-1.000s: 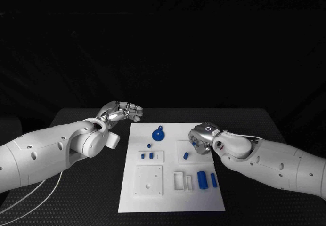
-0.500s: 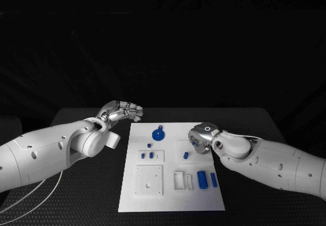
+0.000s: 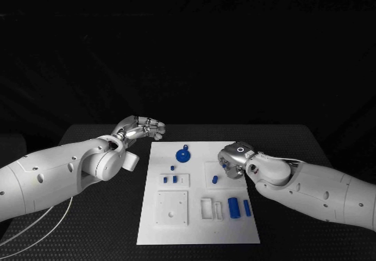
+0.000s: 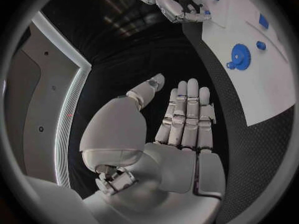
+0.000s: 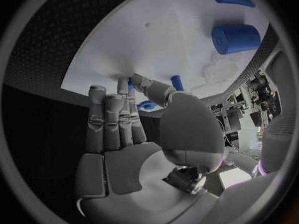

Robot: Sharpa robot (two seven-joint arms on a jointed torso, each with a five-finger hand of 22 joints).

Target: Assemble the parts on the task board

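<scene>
My left hand [image 3: 141, 129] hovered over the black table [image 3: 102, 217] just off the far left corner of the task board [image 3: 196, 231], at about ten o'clock from the board's middle. In the left wrist view that hand [image 4: 181, 119] held nothing, its fingers [image 4: 190, 104] straight and lying side by side with the thumb set apart from them. My right hand [image 3: 232, 161] hung over the board's right edge, at about two o'clock from its middle. In the right wrist view it [image 5: 124, 134] held a small blue peg between thumb and fingertip: the fingers [image 5: 109, 117] stood straight and close together, and the thumb [image 5: 149, 89] reached out towards the board. The board lay flat in the middle of the table. A blue gear [image 3: 183, 156] with a small tab lay on it near the far end, at twelve o'clock. Just this side of it sat a tiny blue peg [image 3: 172, 168], and below that two short blue pieces [image 3: 169, 179] stood side by side in a raised white holder. A small blue cylinder [image 3: 214, 179] lay at about three o'clock, close beside my right hand. Near the board's right front, at about five o'clock, a thick blue cylinder [image 3: 232, 207] and a thinner blue rod [image 3: 246, 207] lay side by side, both lengthwise. A square white plate [image 3: 171, 208] with small holes sat at seven o'clock, and a white rectangular frame [image 3: 206, 208] lay between it and the thick cylinder.
</scene>
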